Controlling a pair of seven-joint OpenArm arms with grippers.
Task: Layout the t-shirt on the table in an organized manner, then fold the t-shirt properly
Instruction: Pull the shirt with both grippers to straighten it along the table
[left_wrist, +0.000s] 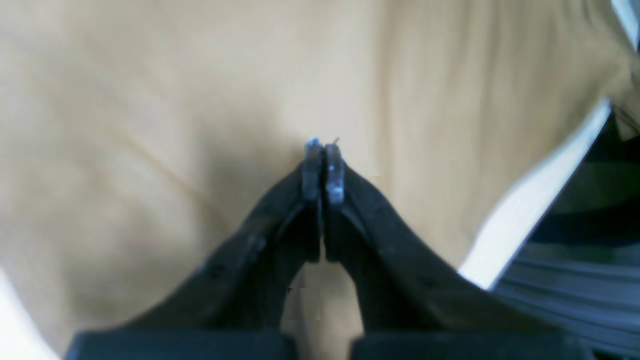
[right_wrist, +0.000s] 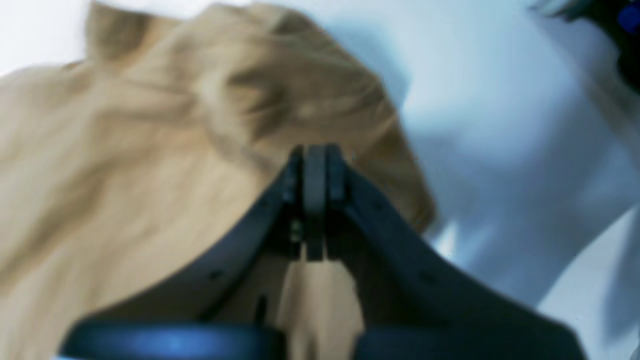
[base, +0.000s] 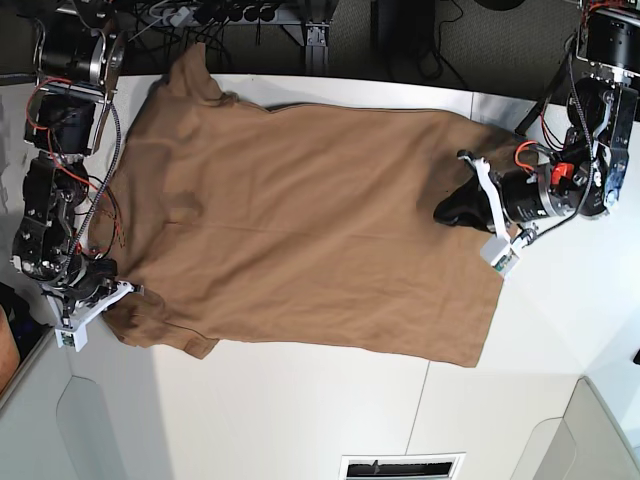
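T-shirt: the tan-brown t-shirt (base: 300, 210) lies spread flat across the middle of the base view, with its sleeves and neck toward the left of the frame and its hem toward the right.
Bench: the white bench (base: 300, 410) carries the shirt; bare surface shows along the bottom and right of the base view, with a thin dark seam running down from below the shirt.
Left end effector: the left end effector (base: 447, 212) is at the right of the base view, over the hem end of the shirt. In the left wrist view its tips (left_wrist: 324, 150) are pressed together with no gap, above smooth tan cloth. No cloth shows between them.
Right end effector: the right end effector (base: 112, 298) is at the lower left of the base view, by the lower sleeve. In the right wrist view its tips (right_wrist: 315, 155) are closed tight on each other, over a bunched, wrinkled part of the shirt next to bare white bench. It holds nothing that can be seen.
Sharpness: both wrist views are blurred, but the tips are held above the cloth, not touching it.
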